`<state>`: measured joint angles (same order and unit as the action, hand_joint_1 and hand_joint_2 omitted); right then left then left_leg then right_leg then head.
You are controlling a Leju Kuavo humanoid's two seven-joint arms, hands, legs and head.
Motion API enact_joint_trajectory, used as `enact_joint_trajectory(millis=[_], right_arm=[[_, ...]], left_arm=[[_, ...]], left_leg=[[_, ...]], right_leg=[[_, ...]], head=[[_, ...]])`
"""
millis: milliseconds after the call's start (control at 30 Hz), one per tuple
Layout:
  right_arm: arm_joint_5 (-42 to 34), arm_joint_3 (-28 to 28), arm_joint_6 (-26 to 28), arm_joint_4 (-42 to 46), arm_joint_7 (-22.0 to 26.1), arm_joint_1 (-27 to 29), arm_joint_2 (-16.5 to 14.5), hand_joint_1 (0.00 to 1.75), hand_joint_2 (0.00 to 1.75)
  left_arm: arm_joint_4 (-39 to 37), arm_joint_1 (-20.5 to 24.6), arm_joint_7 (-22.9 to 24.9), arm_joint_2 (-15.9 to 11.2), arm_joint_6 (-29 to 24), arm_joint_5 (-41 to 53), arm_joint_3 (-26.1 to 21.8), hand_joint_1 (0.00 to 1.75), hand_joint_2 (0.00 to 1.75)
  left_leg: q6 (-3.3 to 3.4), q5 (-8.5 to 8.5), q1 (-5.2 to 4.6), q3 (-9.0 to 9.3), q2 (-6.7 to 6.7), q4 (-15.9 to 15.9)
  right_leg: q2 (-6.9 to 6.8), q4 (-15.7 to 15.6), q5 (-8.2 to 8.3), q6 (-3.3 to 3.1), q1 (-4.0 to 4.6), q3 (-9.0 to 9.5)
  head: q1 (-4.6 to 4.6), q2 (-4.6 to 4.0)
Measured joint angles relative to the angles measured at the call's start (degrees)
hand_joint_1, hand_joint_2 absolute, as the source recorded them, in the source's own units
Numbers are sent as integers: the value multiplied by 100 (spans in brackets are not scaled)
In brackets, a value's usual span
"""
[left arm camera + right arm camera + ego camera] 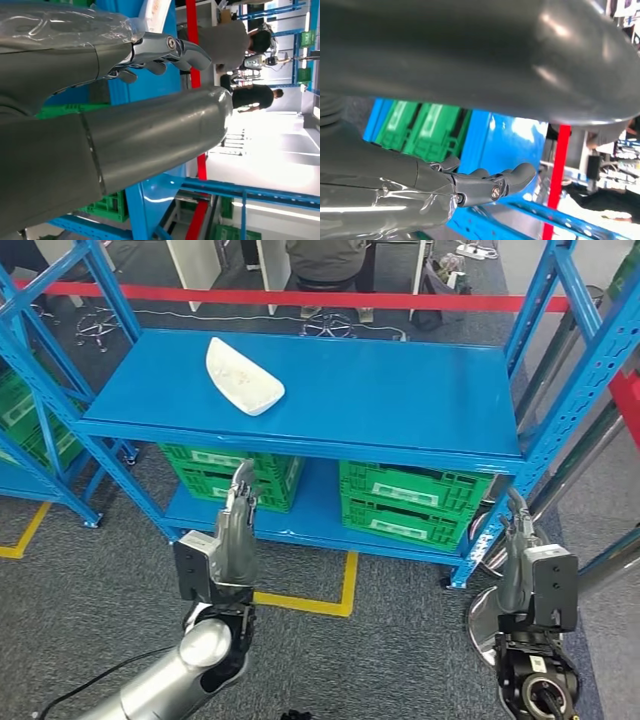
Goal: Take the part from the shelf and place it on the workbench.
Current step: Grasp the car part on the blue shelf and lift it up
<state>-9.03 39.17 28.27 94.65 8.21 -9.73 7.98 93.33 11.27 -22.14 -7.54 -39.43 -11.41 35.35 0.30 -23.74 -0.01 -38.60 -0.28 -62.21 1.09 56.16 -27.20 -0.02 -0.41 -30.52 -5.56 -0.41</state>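
1. The shelf [392, 390] is blue painted metal, with a smooth, slightly glossy top board and perforated blue uprights; in the head view it fills the upper half of the picture.
2. The part [243, 377] lies on that top board at about 11 o'clock in the head view. It is white, shallow and curved, like an elongated dish with one pointed end, and nothing touches it.
3. On the lower board stand green crates [407, 502] of ribbed, slotted plastic, side by side.
4. The floor [113, 570] is dark grey carpet marked with yellow tape lines [332, 602]. A red barrier tape [317, 298] runs behind the shelf, and a seated person [328, 260] is at 12 o'clock.
5. The left hand [235, 530], at 7 o'clock, is raised below the shelf edge, its metallic fingers [177, 50] stretched out and holding nothing.
6. The right hand [521, 550], at 4 o'clock, is likewise empty, its dark fingers [497, 182] extended with a slight curl.
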Motion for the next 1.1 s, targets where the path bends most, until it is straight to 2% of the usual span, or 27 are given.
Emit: enact_joint_trajectory(millis=[33,67,100,133,200,233,267,333,367,400,433,500,533,567,600,667,733,767,833,867,900,933,967,1000,1033,1067,1100], right_arm=[[33,1,9,0,-11,-5,0,0,0],[57,1,14,0,-20,-8,0,0,0],[71,3,17,-1,-26,-9,0,0,0],[78,5,19,0,-31,-8,0,0,0],[87,11,19,4,-33,-6,0,0,0],[90,13,20,7,-32,-13,0,0,0],[92,13,23,8,-32,-17,0,0,0],[94,17,29,7,-34,-13,0,0,0],[95,23,31,4,-38,-3,0,0,0],[99,29,32,1,-42,4,0,0,0],[109,34,32,-1,-45,6,0,0,0],[145,37,28,-2,-52,0,0,0,0],[174,38,17,-1,-57,-2,0,0,0],[203,40,2,1,-66,-2,0,0,0],[233,44,-13,1,-74,2,0,0,0],[289,53,-45,2,-90,11,0,0,0],[328,52,-72,4,-96,9,0,0,0],[340,50,-88,5,-97,6,0,0,0],[348,53,-125,4,-98,10,0,0,0],[348,56,-145,3,-99,15,0,0,0],[348,58,-165,2,-99,19,0,0,0],[348,58,-180,2,-98,20,0,0,0],[348,58,-195,2,-96,19,0,0,0],[348,58,-206,2,-93,17,0,0,0],[348,58,-210,2,-91,15,0,0,0],[347,58,-213,2,-89,12,0,0,0],[346,58,-214,2,-88,10,0,0,0]], left_arm=[[0,6,-2,-1,-9,-1,1,0,0],[0,12,-4,0,-16,-2,1,0,0],[0,15,-6,-1,-18,-3,2,0,0],[0,16,-7,-2,-18,-5,2,0,0],[1,15,-7,0,-18,-5,2,0,0],[2,17,-8,2,-18,-5,3,0,0],[2,18,-8,7,-18,-4,4,0,0],[2,17,-8,11,-18,-6,13,0,0],[1,11,-8,13,-18,-8,20,0,0],[-1,7,-8,13,-18,-11,27,0,0],[-2,5,-8,14,-18,-14,32,0,0],[-2,3,-9,14,-18,-22,34,0,0],[-3,8,-9,12,-18,-28,35,0,0],[-3,12,-10,10,-18,-34,36,0,0],[-4,13,-11,9,-18,-39,38,0,0],[-4,12,-15,6,-19,-44,40,0,0],[-3,11,-19,1,-20,-42,41,0,0],[-2,11,-19,-2,-22,-41,41,0,0],[-2,-2,-20,-3,-28,-38,41,0,0],[-2,-18,-20,-3,-31,-36,41,0,0],[-2,-34,-20,-5,-32,-33,41,0,0],[-2,-46,-20,-9,-33,-28,41,0,0],[-2,-51,-20,-13,-33,-22,41,0,0],[-2,-52,-20,-18,-33,-17,41,0,0],[-2,-49,-20,-21,-33,-11,41,0,0],[-2,-46,-20,-22,-33,-5,41,0,0],[-1,-45,-21,-23,-33,-1,41,0,0]], left_leg=[[78,135,-43,148,3,353],[129,185,-78,245,6,573],[149,161,-101,288,8,664],[142,153,-111,311,5,721],[127,158,-69,408,8,837],[127,160,-42,472,13,898],[126,152,-19,532,19,940],[139,105,-17,604,23,951],[136,76,-17,633,23,948],[130,46,-15,665,20,943],[117,9,-10,705,13,933],[72,-82,2,792,-10,898],[40,-123,0,808,-33,863],[7,-146,-2,803,-54,838],[-22,-155,-7,784,-73,822],[-69,-165,-8,761,-100,811],[-127,-280,-4,685,-91,621],[-162,-407,2,542,-75,346],[-207,-703,23,44,-36,-493],[-217,-778,33,-199,-27,-848],[-217,-747,38,-349,-20,-1010],[-206,-592,40,-363,-14,-920],[-183,-344,38,-245,4,-593],[-150,-83,28,-55,57,-134],[-119,94,3,139,117,286],[-92,190,-22,275,169,585],[-71,198,-46,339,203,732]], right_leg=[[7,-7,-23,3,13,21],[10,-18,-40,17,11,30],[12,-32,-52,39,4,31],[14,-54,-60,65,-6,42],[-10,-34,-112,119,-3,44],[-25,110,-193,145,4,-11],[-40,403,-328,170,2,-148],[-53,1227,-636,217,-17,-575],[-57,1537,-700,239,-31,-770],[-61,1628,-640,258,-44,-868],[-66,1466,-452,273,-58,-842],[-53,684,44,288,-84,-542],[-24,315,192,282,-92,-365],[3,100,245,259,-89,-254],[29,21,218,228,-80,-200],[7,-13,192,153,-69,-169],[-47,-55,172,87,-92,-116],[-79,-73,161,55,-106,-88],[-138,-78,134,13,-103,-70],[-163,-78,119,3,-99,-63],[-186,-78,100,-3,-96,-48],[-204,-78,78,-2,-92,-20],[-223,-78,50,4,-89,22],[-241,-81,18,13,-86,66],[-256,-83,-13,32,-70,101],[-271,-87,-39,54,-56,122],[-287,-96,-58,80,-43,132]], head=[[18,-1],[34,0],[51,0],[44,0],[22,0],[38,0],[74,0],[152,-1],[175,-1],[188,-1],[199,-1],[223,-1],[240,-1],[252,-1],[255,-1],[245,-1],[222,-1],[198,-1],[146,-1],[130,0],[120,0],[105,0],[86,0],[65,-1],[51,0],[44,0],[49,0]])
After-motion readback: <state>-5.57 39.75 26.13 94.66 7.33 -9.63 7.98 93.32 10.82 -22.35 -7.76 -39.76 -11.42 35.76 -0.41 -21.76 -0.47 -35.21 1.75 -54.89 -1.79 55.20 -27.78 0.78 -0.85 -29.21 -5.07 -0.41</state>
